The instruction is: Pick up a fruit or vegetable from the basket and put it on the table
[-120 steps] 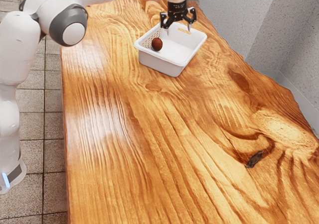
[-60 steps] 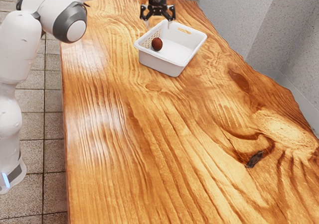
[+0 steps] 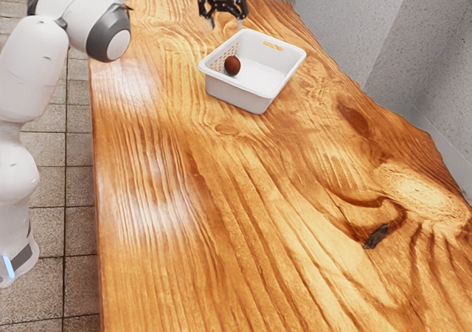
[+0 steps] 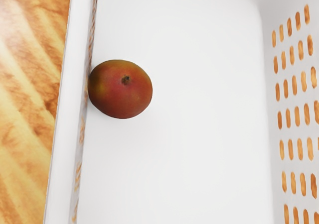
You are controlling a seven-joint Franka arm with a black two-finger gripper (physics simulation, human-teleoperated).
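Note:
The black gripper (image 3: pixel 227 23) hangs in the air beyond the basket's far left corner in the exterior view, its two fingers spread with nothing between them. A white basket (image 3: pixel 254 102) with slotted sides stands upright on the wooden table (image 3: pixel 221 221). Inside it, against the side wall at the exterior view's left, lies a reddish-brown round fruit (image 3: pixel 232 66). From the wrist view, the fruit (image 4: pixel 120 90) looks like a red-green mango with a small stem mark, close beside one wall of the basket (image 4: pixel 194 134).
Grey walls (image 3: pixel 369 29) run along the table's edge at the exterior view's right. Tiled floor (image 3: pixel 48 225) lies on the arm's side. Dark knots mark the tabletop toward the exterior view's right.
From above the basket's far part, my gripper has moved toward the exterior view's left and upper edge, staying open. The basket and fruit have kept their places.

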